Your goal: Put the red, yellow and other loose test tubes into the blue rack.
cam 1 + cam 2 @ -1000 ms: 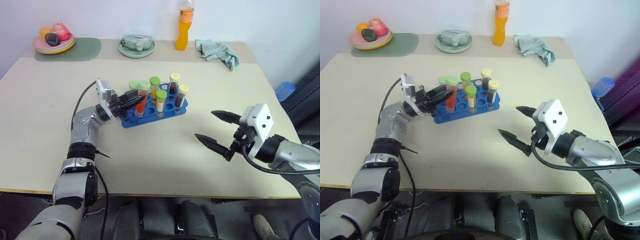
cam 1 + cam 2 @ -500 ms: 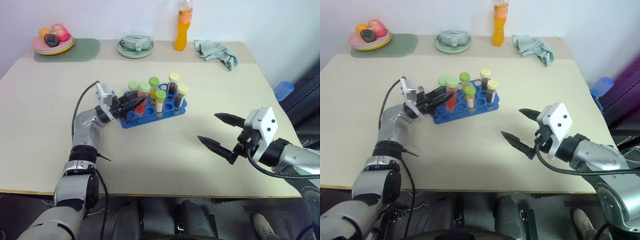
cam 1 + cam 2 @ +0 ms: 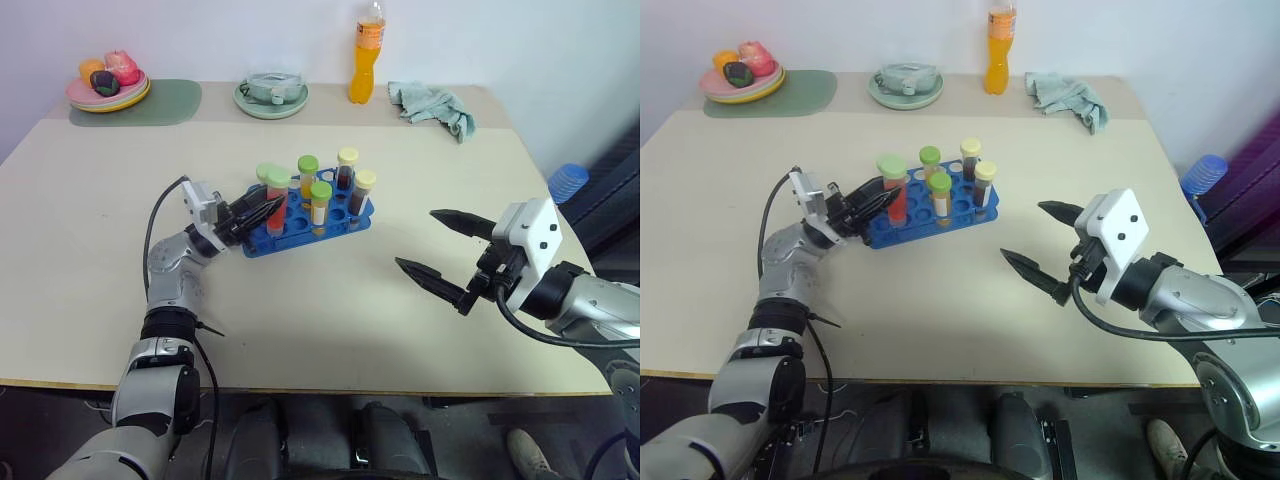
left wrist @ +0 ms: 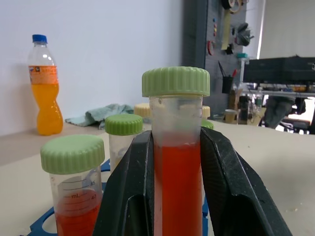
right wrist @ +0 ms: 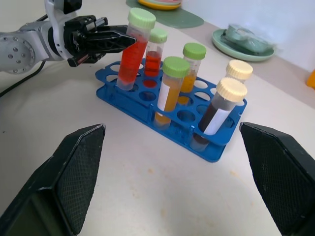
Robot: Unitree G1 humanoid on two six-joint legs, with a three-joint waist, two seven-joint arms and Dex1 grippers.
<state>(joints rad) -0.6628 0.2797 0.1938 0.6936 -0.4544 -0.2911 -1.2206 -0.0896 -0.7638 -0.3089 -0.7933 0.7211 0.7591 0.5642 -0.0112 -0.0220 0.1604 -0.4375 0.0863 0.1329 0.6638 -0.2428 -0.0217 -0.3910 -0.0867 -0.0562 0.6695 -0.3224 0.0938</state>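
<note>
- Since the earlier frame, the red tube (image 5: 133,49) stands straighter in the blue rack (image 3: 305,226)'s left end.
- Left gripper (image 3: 268,208): fingers (image 4: 129,191) clamped on the red tube.
- Right gripper (image 3: 447,255): fingers wide apart, empty, above the beige desk (image 3: 330,320).
- White wall behind the desk.

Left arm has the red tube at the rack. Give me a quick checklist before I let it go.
1. Left gripper fingers clamped on the red tube: ok.
2. Tube's bottom inside a hole of the blue rack: ok; it enters a hole at the rack's end.
3. Tube upright: ok, it stands about in line with the other tubes.
4. Tube seated to the hole's floor: cannot tell.
5. Right gripper open and well away from the rack: ok.
6. Loose tubes left on the table: none seen, ok.
</note>
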